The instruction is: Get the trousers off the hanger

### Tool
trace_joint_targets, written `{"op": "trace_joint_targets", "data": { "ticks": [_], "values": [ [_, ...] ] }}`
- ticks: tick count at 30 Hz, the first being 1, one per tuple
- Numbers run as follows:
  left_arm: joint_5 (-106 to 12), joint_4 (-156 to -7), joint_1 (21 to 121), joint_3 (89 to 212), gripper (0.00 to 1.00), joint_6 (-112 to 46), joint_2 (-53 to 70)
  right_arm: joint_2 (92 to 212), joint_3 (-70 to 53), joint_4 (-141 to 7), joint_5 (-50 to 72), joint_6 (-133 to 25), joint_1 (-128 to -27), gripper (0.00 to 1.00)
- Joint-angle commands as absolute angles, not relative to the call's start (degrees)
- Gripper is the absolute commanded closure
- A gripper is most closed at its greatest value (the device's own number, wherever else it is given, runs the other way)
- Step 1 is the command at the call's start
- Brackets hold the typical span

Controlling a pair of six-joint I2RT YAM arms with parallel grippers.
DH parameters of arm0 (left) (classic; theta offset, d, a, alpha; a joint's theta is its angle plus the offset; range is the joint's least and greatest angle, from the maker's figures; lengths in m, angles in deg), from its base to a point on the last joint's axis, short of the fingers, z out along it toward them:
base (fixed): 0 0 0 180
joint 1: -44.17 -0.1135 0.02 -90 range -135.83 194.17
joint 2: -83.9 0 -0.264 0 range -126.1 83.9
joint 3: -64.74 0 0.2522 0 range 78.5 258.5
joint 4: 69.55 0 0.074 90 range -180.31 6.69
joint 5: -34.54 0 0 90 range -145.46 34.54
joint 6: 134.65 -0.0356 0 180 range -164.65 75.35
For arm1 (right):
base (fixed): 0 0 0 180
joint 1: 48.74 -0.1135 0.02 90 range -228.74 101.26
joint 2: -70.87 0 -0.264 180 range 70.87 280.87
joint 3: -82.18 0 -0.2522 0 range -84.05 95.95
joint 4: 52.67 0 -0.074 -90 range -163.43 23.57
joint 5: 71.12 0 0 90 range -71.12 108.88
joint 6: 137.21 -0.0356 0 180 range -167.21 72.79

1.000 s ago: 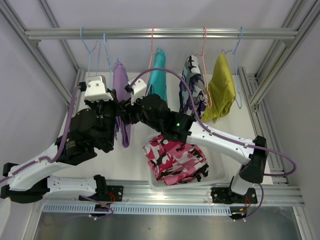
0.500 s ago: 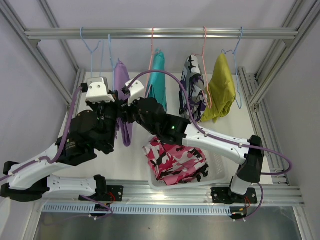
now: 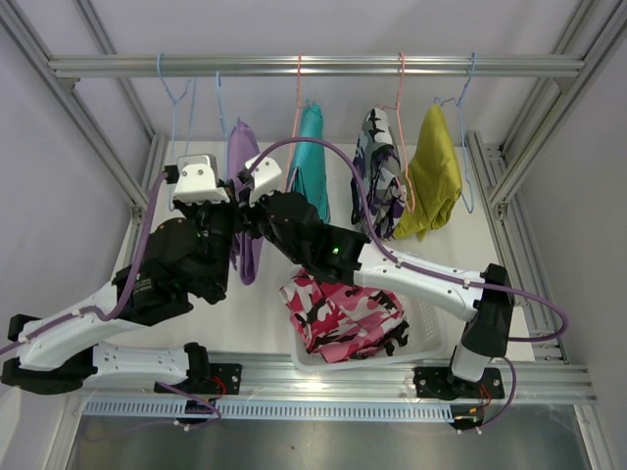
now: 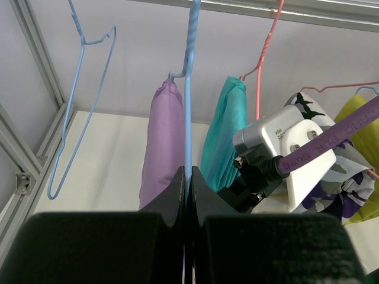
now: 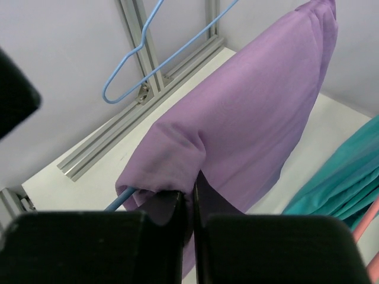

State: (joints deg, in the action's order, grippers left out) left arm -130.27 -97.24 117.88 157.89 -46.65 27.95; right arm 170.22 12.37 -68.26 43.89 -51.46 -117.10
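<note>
Lilac trousers (image 3: 242,166) (image 4: 162,145) (image 5: 249,118) hang on a blue hanger (image 3: 217,93) (image 4: 189,89) from the top rail. My left gripper (image 4: 188,177) (image 3: 227,211) is shut on that hanger's wire just below the hook. On the lilac cloth near its lower fold my right gripper (image 5: 195,192) (image 3: 250,217) is shut, the hanger's bar (image 5: 118,200) poking out beside it. Teal trousers (image 3: 310,147), purple-grey camouflage trousers (image 3: 380,171) and mustard trousers (image 3: 434,176) hang further right. Pink camouflage trousers (image 3: 343,311) lie in the basket (image 3: 431,323).
An empty blue hanger (image 3: 174,93) (image 4: 80,100) hangs at the rail's left end. Aluminium frame posts (image 3: 78,117) close in both sides. The right arm's purple cable (image 3: 333,157) loops in front of the teal trousers.
My right gripper has shut on the lilac trousers; a moment ago it stood open. The left arm and the lilac trousers with their hanger have shifted slightly right, the right arm slightly left.
</note>
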Motion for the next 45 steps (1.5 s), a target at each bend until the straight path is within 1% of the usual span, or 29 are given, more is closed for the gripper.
{"op": "trace_joint_targets", "data": {
  "ticks": [1, 10, 11, 20, 28, 36, 40, 45],
  "values": [
    [-130.4, -94.3, 118.8, 157.9, 0.99, -46.7, 27.9, 169.6, 12.6, -64.7, 45.4, -52.1, -116.3, 1.0],
    [-131.1, -93.1, 118.3, 155.0, 0.99, -45.9, 28.6, 165.4, 13.0, -66.4, 43.0, -53.0, -116.9, 1.0],
    [-130.8, -93.7, 117.9, 154.9, 1.0, -45.4, 28.6, 164.9, 13.2, -68.5, 42.6, -53.4, -117.1, 1.0],
    [-126.1, -107.8, 112.0, 155.4, 0.99, -32.1, 29.3, 159.2, 12.6, -70.5, 40.9, -54.3, -119.3, 1.0],
    [-122.2, -115.1, 108.8, 156.0, 0.99, -24.1, 26.9, 156.0, 12.5, -71.7, 40.4, -54.2, -120.6, 1.0],
    [-120.2, -118.4, 106.6, 154.8, 0.99, -20.8, 26.7, 153.3, 13.3, -73.0, 41.4, -52.7, -121.3, 1.0],
    [-118.2, -119.1, 104.9, 153.7, 1.0, -20.2, 27.9, 151.6, 15.2, -75.7, 43.9, -51.1, -121.5, 1.0],
    [-115.9, -117.8, 102.8, 149.3, 1.0, -21.9, 29.8, 148.6, 16.5, -77.6, 45.6, -49.2, -121.6, 1.0]
  ]
}}
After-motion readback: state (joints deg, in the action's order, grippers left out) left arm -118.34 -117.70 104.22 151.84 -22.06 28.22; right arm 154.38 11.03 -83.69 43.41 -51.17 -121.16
